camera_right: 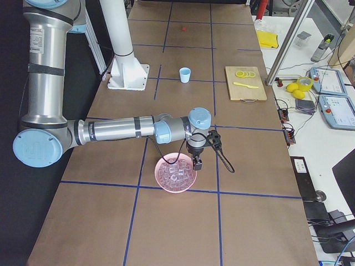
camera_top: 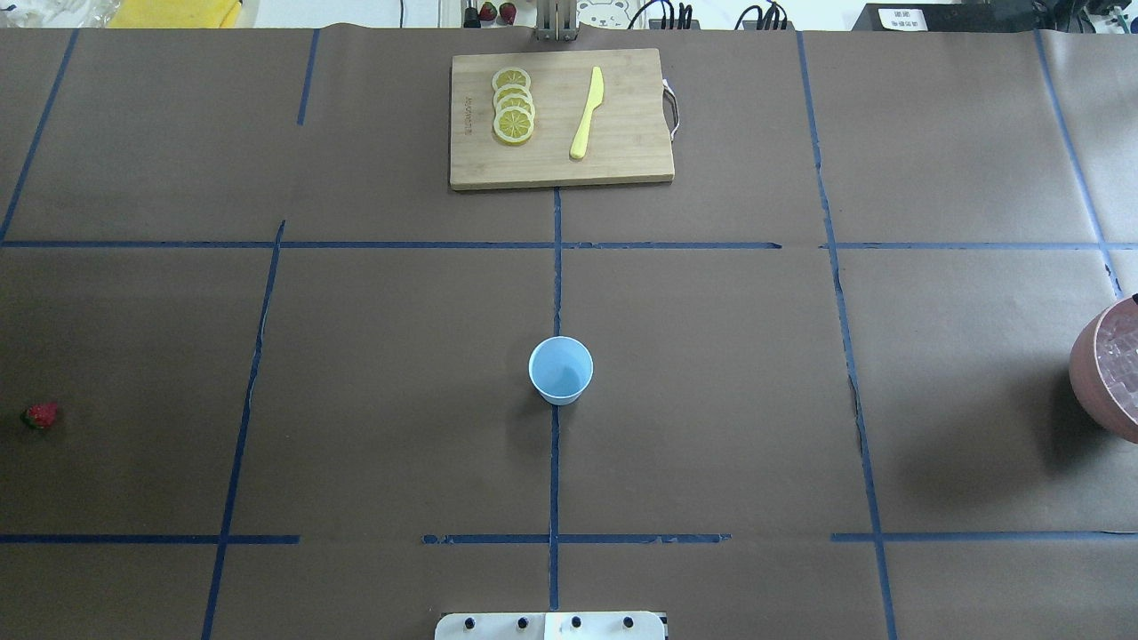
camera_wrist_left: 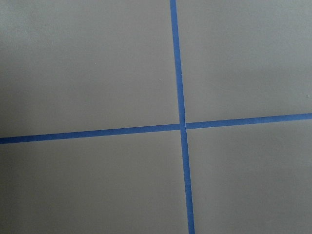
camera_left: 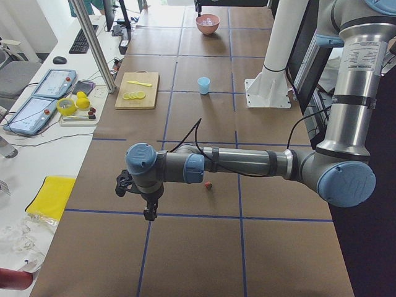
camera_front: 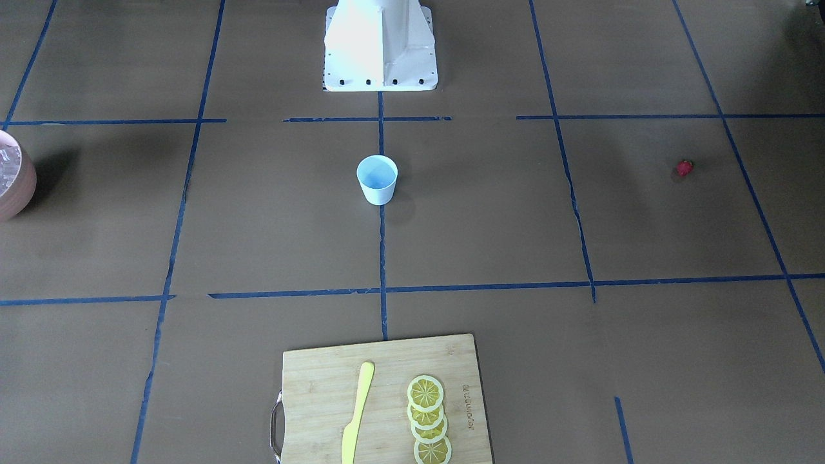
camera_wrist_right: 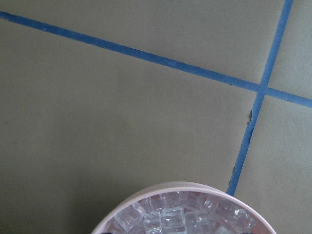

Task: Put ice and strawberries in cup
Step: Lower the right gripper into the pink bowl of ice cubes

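front view: the cup (camera_front: 377, 180) stands upright mid-table, the strawberry (camera_front: 684, 168) lies far off to one side, and the ice (camera_front: 6, 169) sits in the bowl (camera_front: 16, 193) at the opposite edge. side views: the left claw (camera_left: 149, 215) hangs near the strawberry, the right claw (camera_right: 197, 164) over the bowl's rim; can't tell either's grip.

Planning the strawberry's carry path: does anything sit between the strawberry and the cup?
Nothing visible does. Only taped table surface lies between the strawberry and the cup; the cutting board sits off that line.

One small light blue plastic cup (camera_top: 561, 370). One small red strawberry (camera_top: 42, 414). One pinkish-brown round bowl (camera_top: 1089, 373); clear ice cubes (camera_wrist_right: 170, 219) inside, uncountable. One wooden cutting board (camera_top: 622, 160), four yellow lemon slices (camera_top: 515, 126), one yellow plastic knife (camera_top: 587, 114).
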Controlling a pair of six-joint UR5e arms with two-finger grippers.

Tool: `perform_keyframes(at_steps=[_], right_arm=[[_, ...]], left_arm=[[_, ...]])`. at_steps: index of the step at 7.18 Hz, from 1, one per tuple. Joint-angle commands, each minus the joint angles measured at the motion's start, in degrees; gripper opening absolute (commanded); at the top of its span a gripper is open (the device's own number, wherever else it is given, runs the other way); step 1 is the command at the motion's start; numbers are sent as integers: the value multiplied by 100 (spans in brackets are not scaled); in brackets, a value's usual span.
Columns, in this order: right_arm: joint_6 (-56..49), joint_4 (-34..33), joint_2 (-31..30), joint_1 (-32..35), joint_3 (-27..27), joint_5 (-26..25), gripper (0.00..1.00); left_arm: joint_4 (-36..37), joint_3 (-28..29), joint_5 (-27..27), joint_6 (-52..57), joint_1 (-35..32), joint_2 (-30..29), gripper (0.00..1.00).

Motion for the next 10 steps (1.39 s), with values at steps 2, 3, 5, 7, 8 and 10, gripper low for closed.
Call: perform_keyframes(at_steps=[2, 3, 5, 7, 8, 10], right_arm=[[-390, 12, -2, -172, -241, -47, 83], [-585, 12, -1, -233, -268, -56, 82], [-587, 12, -10, -251, -286, -56, 79], [-595, 3, -124, -252, -321, -56, 77], [-595, 12, -211, -252, -321, -56, 72], [-639, 12, -204, -479, -312, -282, 68]], left_arm=[[-7, -3, 0, 29, 0, 3, 100], [-7, -3, 0, 30, 0, 3, 100], [-7, -11, 0, 30, 0, 3, 100], [-7, -11, 0, 30, 0, 3, 100], [-7, -11, 0, 30, 0, 3, 100], [-7, -20, 0, 30, 0, 3, 100]])
